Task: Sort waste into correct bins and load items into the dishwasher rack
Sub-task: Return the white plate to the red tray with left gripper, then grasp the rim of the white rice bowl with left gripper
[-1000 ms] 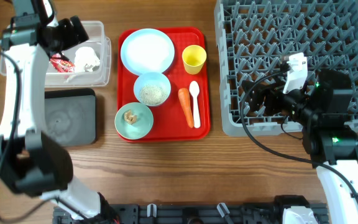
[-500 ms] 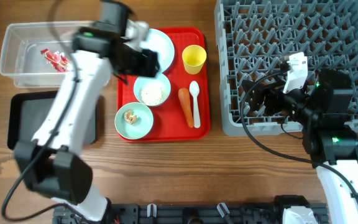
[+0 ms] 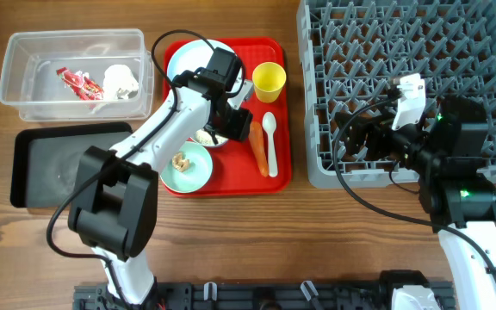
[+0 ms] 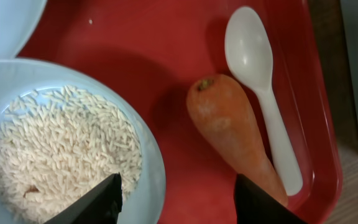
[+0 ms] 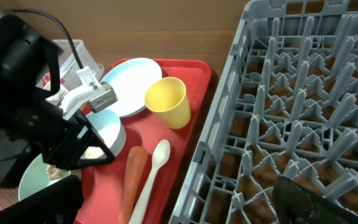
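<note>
My left gripper (image 3: 231, 120) hangs open low over the red tray. In the left wrist view its gripper (image 4: 179, 200) has one finger over the bowl of white rice (image 4: 61, 143) and the other beside the thin end of the orange carrot (image 4: 229, 127). Nothing is gripped. The white spoon (image 4: 260, 81) lies just right of the carrot. Overhead I see the plate (image 3: 189, 62), the yellow cup (image 3: 269, 82) and the bowl with a brown lump (image 3: 185, 166). The clear tub (image 3: 15, 96) holds the wrapper (image 3: 80, 83) and the tissue (image 3: 120, 80). My right gripper (image 3: 360, 133) is open above the grey rack (image 3: 420, 52).
The black tray (image 3: 67, 164) lies in front of the clear tub, left of the red tray (image 3: 231, 179). The rack's upright pegs fill the right side, and its left wall stands close to the red tray's right edge.
The left arm has swung from the clear tub across to the red tray and come down between the rice bowl and the carrot, its jaws narrowing. The right arm has stayed still.
</note>
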